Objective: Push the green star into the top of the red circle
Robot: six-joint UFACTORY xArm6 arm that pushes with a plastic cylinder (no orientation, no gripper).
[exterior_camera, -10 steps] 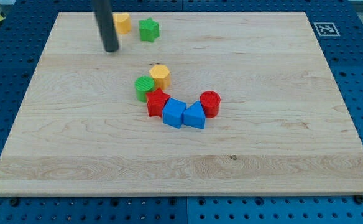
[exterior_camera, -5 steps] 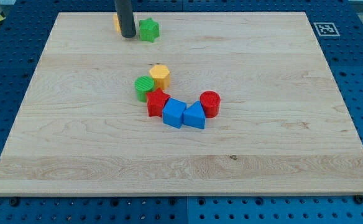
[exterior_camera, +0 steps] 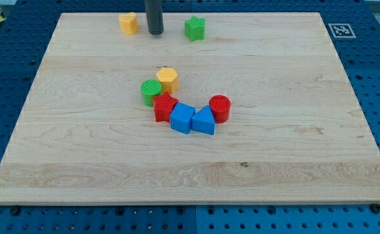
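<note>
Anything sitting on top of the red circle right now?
No. The red circle has a bare top; the blue triangle touches its left side. My tip is far off, left of the green star.

The wooden board (exterior_camera: 294, 149) carries 8 blocks: the green star (exterior_camera: 194, 28) and a yellow block (exterior_camera: 129, 23) flank my tip (exterior_camera: 155, 32); 6 cluster below.

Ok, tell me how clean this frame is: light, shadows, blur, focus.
Camera view: lighting is even and soft, with no glare on the wooden board; blocks such as the red circle and the green star cast only faint, short shadows; edges are sharp across the board; my tip, left of the green star, shows no motion blur; the rod is cropped at the view's top.
</note>
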